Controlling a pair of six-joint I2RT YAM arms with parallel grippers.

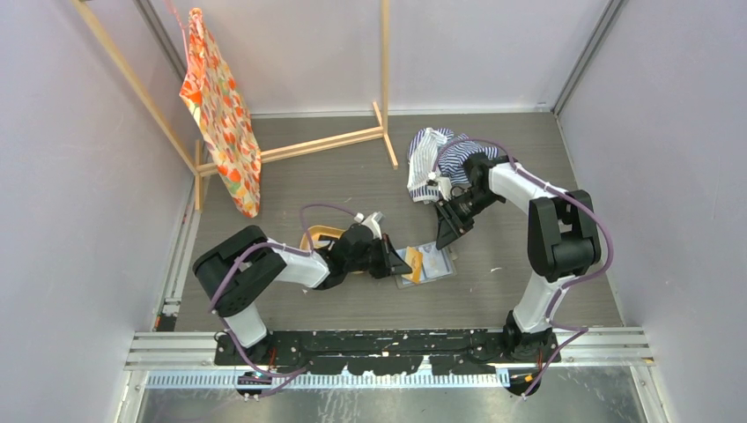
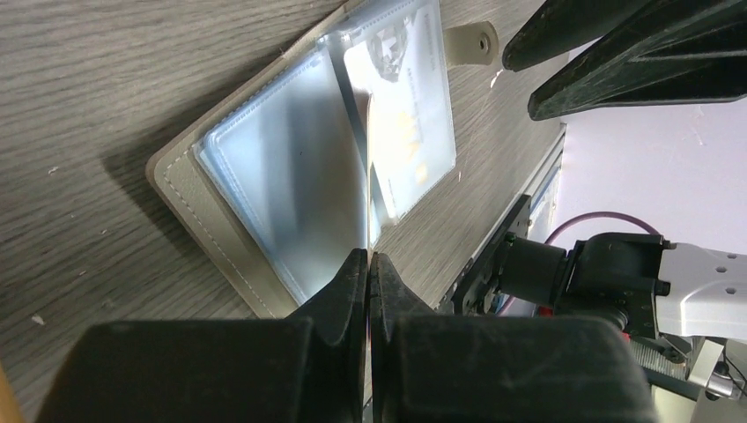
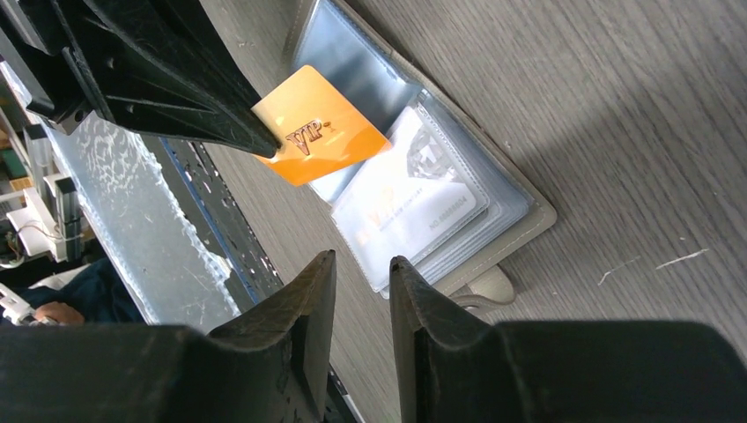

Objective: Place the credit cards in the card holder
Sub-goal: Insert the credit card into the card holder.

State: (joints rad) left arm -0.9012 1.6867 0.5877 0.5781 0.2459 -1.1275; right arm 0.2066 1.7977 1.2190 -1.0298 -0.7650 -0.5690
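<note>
Left claw (image 2: 370, 264) is clamped on an orange card (image 3: 321, 123) over the open card holder (image 2: 176, 172) on the counter (image 3: 617, 88). Right claw (image 3: 363, 264) hovers beside it, part-open and empty.

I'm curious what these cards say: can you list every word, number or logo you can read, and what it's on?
"VIP": dark letters on the orange card.
"VIP": faint, apparently the same word, on the white card in a clear sleeve of the card holder. The smaller print on this card includes a number that looks like "NO. 88888888".
Nothing else is legible.
</note>
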